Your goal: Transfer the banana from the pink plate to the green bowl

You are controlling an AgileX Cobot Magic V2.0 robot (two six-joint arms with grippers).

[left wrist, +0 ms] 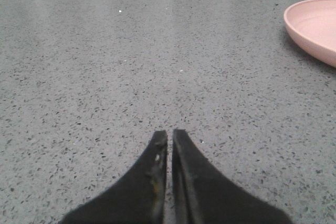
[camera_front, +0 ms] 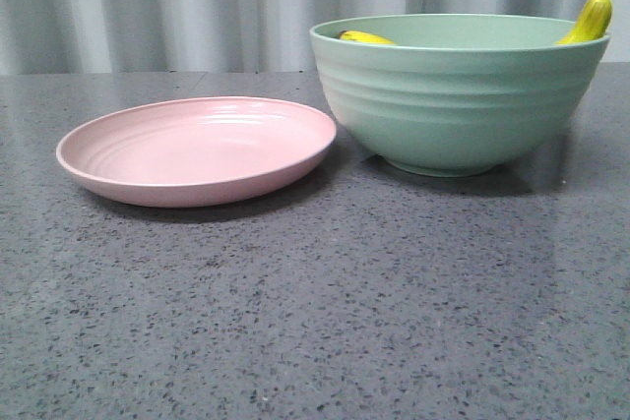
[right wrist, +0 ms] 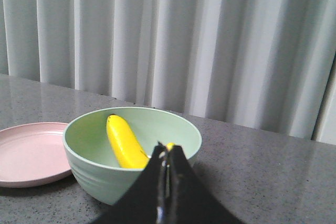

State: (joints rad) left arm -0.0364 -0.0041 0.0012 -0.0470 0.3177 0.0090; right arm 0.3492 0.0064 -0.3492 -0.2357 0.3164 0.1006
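Matte green bowl (camera_front: 458,95) and pink plate (camera_front: 197,150) sit on a polished, speckled stone-like table (camera_front: 325,312).

Readable text: we find none.
Labels, brands, numbers, signs: we see none on any surface.

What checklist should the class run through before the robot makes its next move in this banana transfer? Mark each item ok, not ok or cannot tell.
1. Banana inside the green bowl: ok; one end pokes above the rim.
2. Pink plate empty: ok.
3. Right claw released from banana: ok; shut on nothing.
4. Left claw empty, over bare table: ok; shut.
5. Bowl upright: ok.
6. Plate rim touching bowl: cannot tell.
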